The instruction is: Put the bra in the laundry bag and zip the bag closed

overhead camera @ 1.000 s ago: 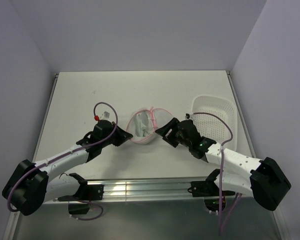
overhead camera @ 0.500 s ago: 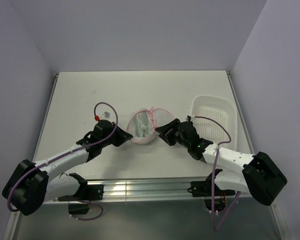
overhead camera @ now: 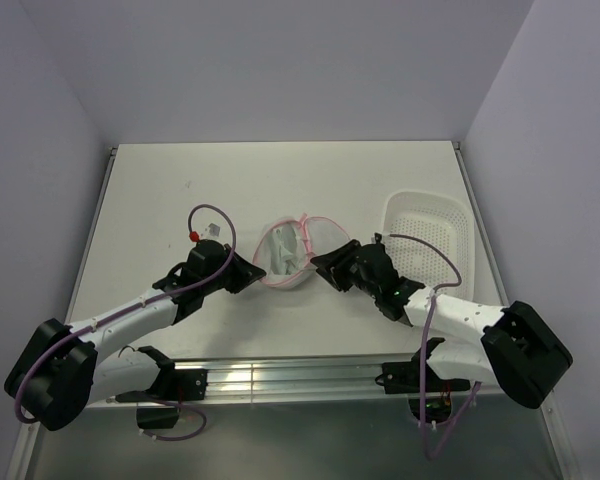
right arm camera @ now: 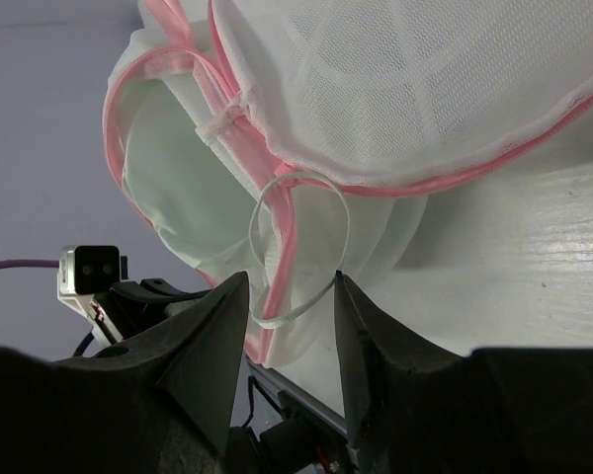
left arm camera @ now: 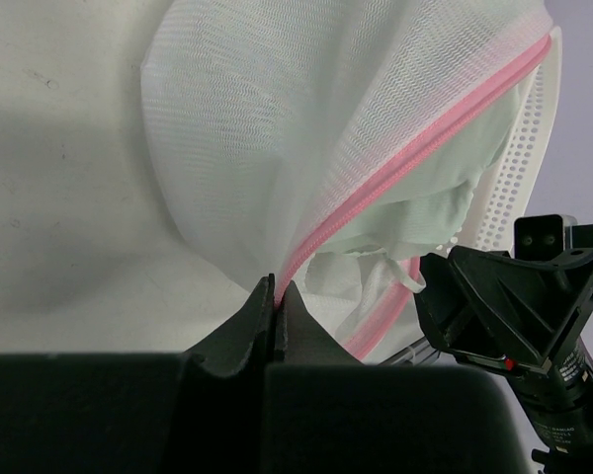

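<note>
1. Since a second ago the right arm (overhead camera: 460, 315) has swung inward, bringing the right gripper (overhead camera: 325, 268) closer to the bag's near-right edge. The left arm (overhead camera: 130, 315) has kept its place.
2. The white table (overhead camera: 160, 200) carries everything, and both arms reach in from its near edge.
3. A white perforated basket (overhead camera: 430, 225) sits toward the right side, just beyond the right arm and apart from the bag.
4. The laundry bag (overhead camera: 325, 232) lies near the middle of the table, between the two grippers. Its two mesh halves gape and the pink zipper rim (left arm camera: 376, 193) is not closed.
5. The bra (right arm camera: 178, 168) sits inside the bag, pale mint and bunched between the halves, showing through the opening.
6. The left gripper (left arm camera: 274, 296) is pressed together, pinching the zipper rim at the bag's left side.
7. The right gripper's fingers stand apart on either side of the zipper rim, with nothing clamped between them.
8. A thin white strap loop (right arm camera: 255, 237) hangs out across the rim, dipping into the gap between the right fingers.
</note>
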Controlling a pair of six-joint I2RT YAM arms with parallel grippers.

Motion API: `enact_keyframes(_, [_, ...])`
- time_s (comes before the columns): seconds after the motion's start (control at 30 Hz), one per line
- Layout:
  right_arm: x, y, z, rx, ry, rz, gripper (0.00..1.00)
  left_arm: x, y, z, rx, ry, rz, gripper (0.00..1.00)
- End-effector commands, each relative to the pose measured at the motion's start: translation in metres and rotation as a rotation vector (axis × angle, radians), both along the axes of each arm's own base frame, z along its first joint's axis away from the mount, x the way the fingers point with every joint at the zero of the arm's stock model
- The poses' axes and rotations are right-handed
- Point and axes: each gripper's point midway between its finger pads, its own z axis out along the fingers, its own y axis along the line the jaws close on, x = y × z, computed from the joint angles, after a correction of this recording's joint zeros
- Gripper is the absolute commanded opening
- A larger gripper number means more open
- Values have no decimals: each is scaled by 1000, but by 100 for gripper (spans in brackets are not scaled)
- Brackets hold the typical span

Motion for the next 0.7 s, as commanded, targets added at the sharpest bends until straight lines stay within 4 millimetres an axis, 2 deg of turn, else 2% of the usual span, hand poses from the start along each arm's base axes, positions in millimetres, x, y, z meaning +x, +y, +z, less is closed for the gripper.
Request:
enact_keyframes(0.0, [-4,-5,1,-5,-14,-6,47,7,-8,19,-19,-52,-24,0])
enact_keyframes(0.27, [-10,-8,-10,-9,8,-3,48,7,-8,18,-22,-50,-24,0])
enact_keyframes(0.53, [-2,0,-8,15,8,-11,48,6,-7,17,-15,-51,-24,0])
enact_keyframes(0.67, [6,9,-8,33,8,-1,46,6,-8,17,-16,-47,-28,0])
